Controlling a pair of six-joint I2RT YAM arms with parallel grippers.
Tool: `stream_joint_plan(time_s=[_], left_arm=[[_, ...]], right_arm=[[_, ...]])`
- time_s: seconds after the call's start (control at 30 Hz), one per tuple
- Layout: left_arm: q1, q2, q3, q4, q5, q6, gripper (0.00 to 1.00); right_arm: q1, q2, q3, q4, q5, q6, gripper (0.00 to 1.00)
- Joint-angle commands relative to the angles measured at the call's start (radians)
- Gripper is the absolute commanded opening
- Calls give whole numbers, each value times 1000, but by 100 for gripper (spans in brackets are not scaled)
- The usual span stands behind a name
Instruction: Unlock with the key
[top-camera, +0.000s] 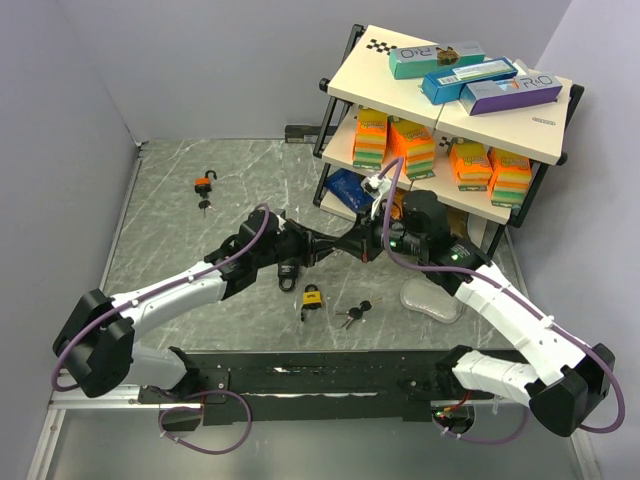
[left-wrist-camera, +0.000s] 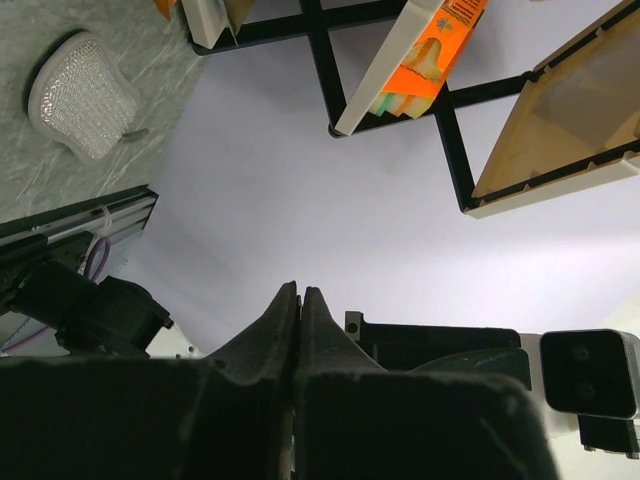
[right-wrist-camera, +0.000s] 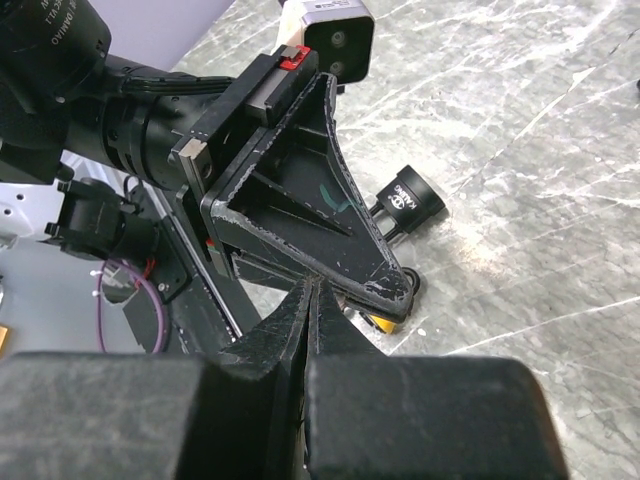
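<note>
Left tool (left-wrist-camera: 300, 293): hovering above the desk (top-camera: 200, 270), fingers pressing together, gripping nothing visible.
Right tool (right-wrist-camera: 310, 288): facing it, likewise pinched together.
Yellow padlock (top-camera: 312, 300): lying on the desk, keys (top-camera: 352, 316) just beside it.
Progress: apparently nothing is getting unlocked yet; a key is most likely being passed from the right tool to the left, inserting and turning are both waiting.

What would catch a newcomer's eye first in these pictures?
The left fingers and right fingers, both shut, come almost tip to tip above the middle of the table. Nearer the bases lie a yellow padlock and keys. At the right stands a shelf with bright boxes.
</note>
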Motion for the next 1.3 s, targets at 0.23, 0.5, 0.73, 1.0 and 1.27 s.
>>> stream_joint_plan(time_s=[0.23,0.5,0.73,1.0,1.27], left_arm=[[33,28,53,46,-53,-258,1],[59,16,131,175,-160,222,1],[61,-8,152,266,-157,425,1],[55,-8,182,262,-99,600,1],[51,4,191,300,-52,625,1]], right_arm=[[2,-31,-10,28,20,26,5],[-113,-57,-27,100,-103,174,68],[-219,-61,-65,233,-224,343,75],[-235,-34,-9,275,-267,424,67],[-232,-26,-27,362,-306,446,66]])
